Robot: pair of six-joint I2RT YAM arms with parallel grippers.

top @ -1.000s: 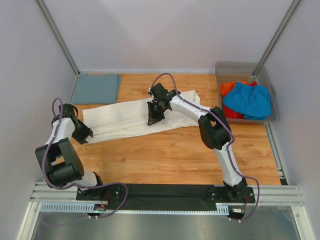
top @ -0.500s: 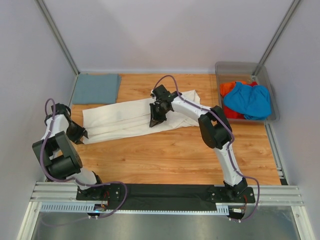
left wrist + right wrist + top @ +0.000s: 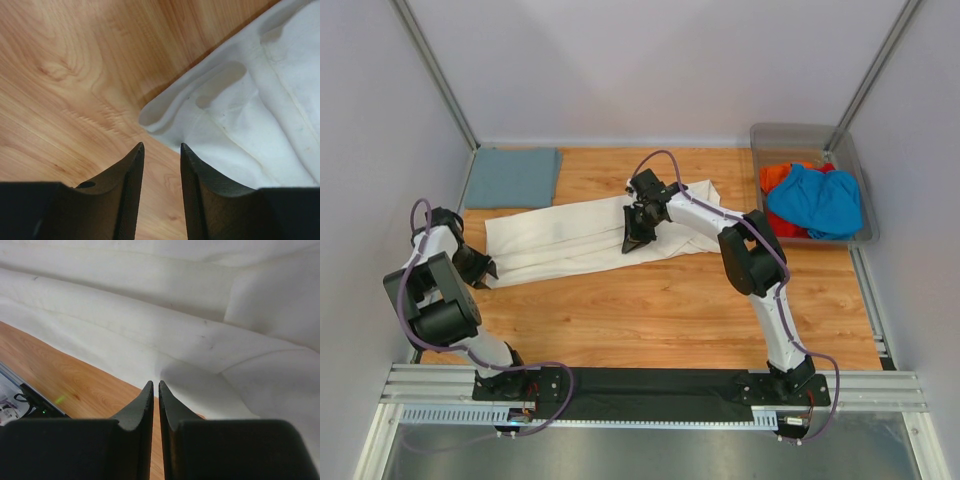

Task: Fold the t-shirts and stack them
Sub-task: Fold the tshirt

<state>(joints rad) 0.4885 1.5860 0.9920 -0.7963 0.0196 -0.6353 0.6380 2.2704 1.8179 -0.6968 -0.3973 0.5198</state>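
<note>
A big cream-white cloth t-shirt [image 3: 560, 235] lies flat on the light brown wooden worktop [image 3: 670, 310]. It is folded into a long strip. The strip runs from near the left edge up toward the middle of the far edge. Its left end shows soft rolled layers, one on top of the other. Its right end is wider and a bit lumpy.

The left gripper [image 3: 485, 270] is low, right at the left end of the strip. From its own camera, its two black fingers [image 3: 127, 172] stand a little way apart, with bare wood showing between them. They hold nothing. The rolled corner of the cream shirt [image 3: 260, 125] is just beyond the tips, not touching them.

The right gripper [image 3: 633, 240] points down at the near edge of the strip, about halfway along. Up close, the right gripper's [image 3: 156, 384] fingers are pressed almost together, with only a thin slit left. The cloth [image 3: 150, 330] lies smooth right at the tips, so they seem to pinch nothing.

A dull grey-blue folded t-shirt [image 3: 513, 177] sits square in the far left corner, just beyond the cream one. A clear grey plastic bin [image 3: 807, 135] stands in the far right corner. In it a bright blue t-shirt [image 3: 815, 200] is heaped on top of an orange-red t-shirt [image 3: 775, 177]. The right arm reaches across the middle of the worktop, its elbow right beside the bin.
</note>
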